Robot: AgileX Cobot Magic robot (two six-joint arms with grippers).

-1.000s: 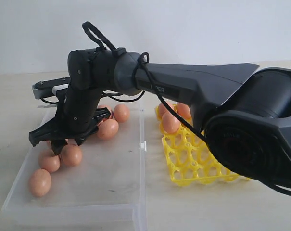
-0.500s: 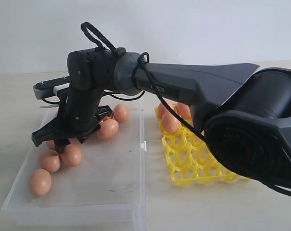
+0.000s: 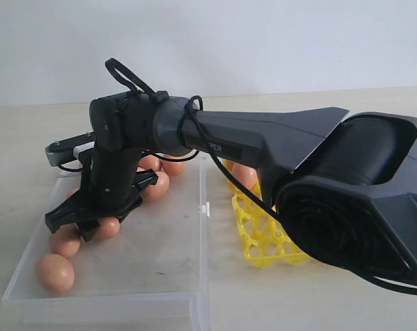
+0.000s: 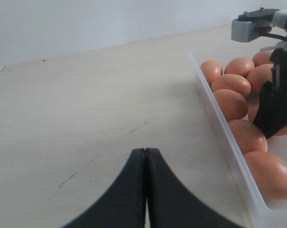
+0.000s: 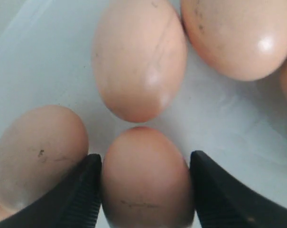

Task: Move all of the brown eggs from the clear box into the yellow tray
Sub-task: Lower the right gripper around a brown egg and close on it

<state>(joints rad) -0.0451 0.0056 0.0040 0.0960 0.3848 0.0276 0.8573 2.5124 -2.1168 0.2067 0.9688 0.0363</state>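
Several brown eggs (image 3: 54,272) lie along the left side of the clear box (image 3: 160,276). More eggs (image 3: 246,176) sit in the far cells of the yellow tray (image 3: 263,241), to the right of the box. My right gripper (image 3: 87,224) is down in the box, open. Its fingers straddle one egg (image 5: 145,175): one pad touches it and the other is a sliver away, and the egg rests on the box floor. My left gripper (image 4: 145,151) is shut and empty over bare table outside the box's wall (image 4: 219,123). It does not show in the exterior view.
The right arm's black bulk (image 3: 346,200) reaches across the tray and hides much of it. Other eggs (image 5: 141,66) lie tight around the straddled one. A small clip (image 3: 204,207) sits on the box wall facing the tray.
The right gripper has sunk lower into the box, onto the eggs at the left side. Its finger spread looks the same. The eggs at the box's near left have moved a little toward the front.
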